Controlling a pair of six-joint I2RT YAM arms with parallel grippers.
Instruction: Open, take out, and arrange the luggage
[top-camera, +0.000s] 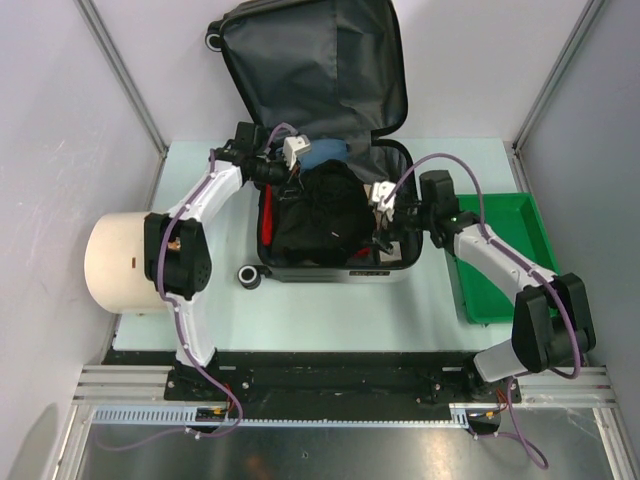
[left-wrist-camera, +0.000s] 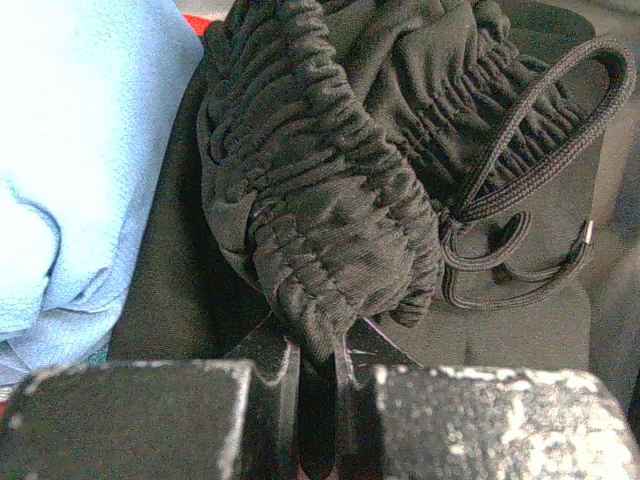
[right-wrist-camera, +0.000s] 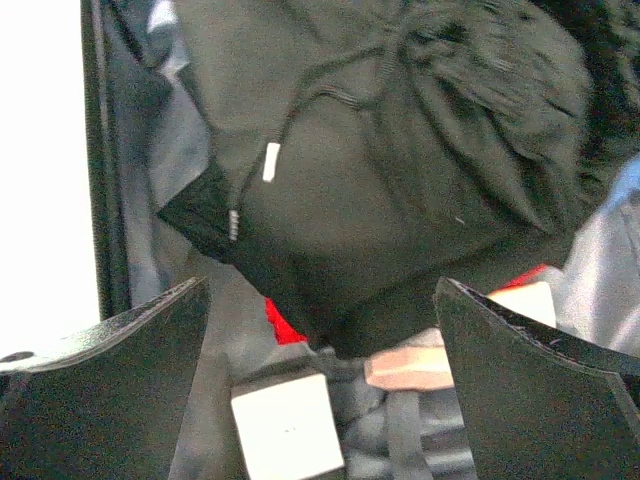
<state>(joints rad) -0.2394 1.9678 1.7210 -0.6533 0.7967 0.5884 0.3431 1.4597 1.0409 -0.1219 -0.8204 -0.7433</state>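
Nearest me, both arms rise from the near edge with elbows bent outward. The left elbow is beside the big beige cylinder (top-camera: 115, 262), and the right is over the green plastic bin (top-camera: 510, 215). Both forearms angle inward into the small hard-shell suitcase (top-camera: 320, 70), which lies open in the middle of the pale table (top-camera: 330, 320).

My right gripper (top-camera: 380, 215) (right-wrist-camera: 320, 290) is poised over the case's right side. Its fingers are spread wide, with nothing clamped between them, above the crumpled black drawstring garment (top-camera: 320, 215) (left-wrist-camera: 330, 200) (right-wrist-camera: 400, 200).

Farther in, my left gripper (top-camera: 288, 178) (left-wrist-camera: 320, 400) reaches from the left and pinches a ribbed fold of that garment, beside a light blue cloth (top-camera: 325, 152) (left-wrist-camera: 70, 150). Farthest, the grey-lined lid stands upright.
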